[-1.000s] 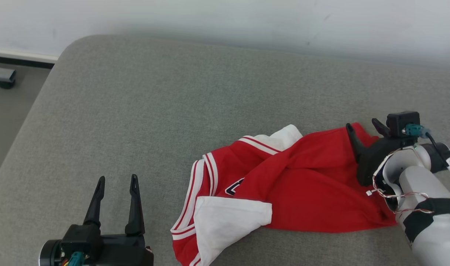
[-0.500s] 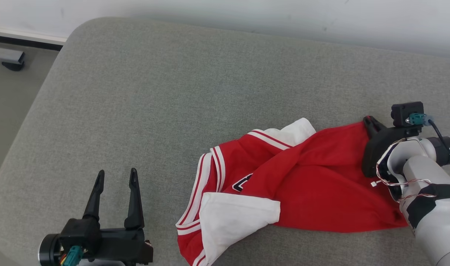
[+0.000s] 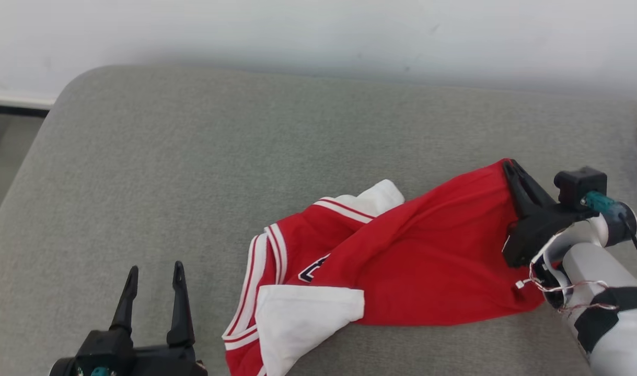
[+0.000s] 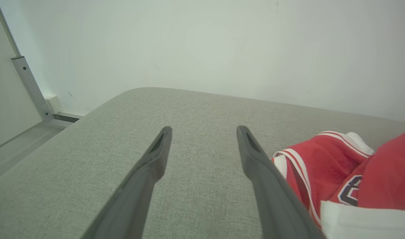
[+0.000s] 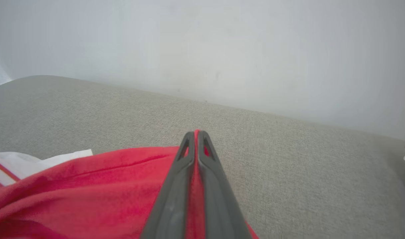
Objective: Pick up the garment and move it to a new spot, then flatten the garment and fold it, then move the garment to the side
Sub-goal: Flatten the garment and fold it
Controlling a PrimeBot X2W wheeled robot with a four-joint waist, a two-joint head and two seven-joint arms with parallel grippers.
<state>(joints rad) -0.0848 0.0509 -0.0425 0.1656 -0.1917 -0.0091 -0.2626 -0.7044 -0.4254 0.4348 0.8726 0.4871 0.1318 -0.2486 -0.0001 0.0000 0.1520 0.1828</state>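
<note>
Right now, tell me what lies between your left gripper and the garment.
Bare grey cushion, nothing else, seen in the head view: the open left gripper stands apart from the garment.

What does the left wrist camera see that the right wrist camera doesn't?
Left wrist camera's own: the left claw wide open over the grey cushion, a metal post by the white wall, and dark lettering on the jersey. Right wrist camera's own: the right claw pinched shut on the jersey's red cloth. Shared: the red-and-white jersey, the grey cushion and the white wall.
</note>
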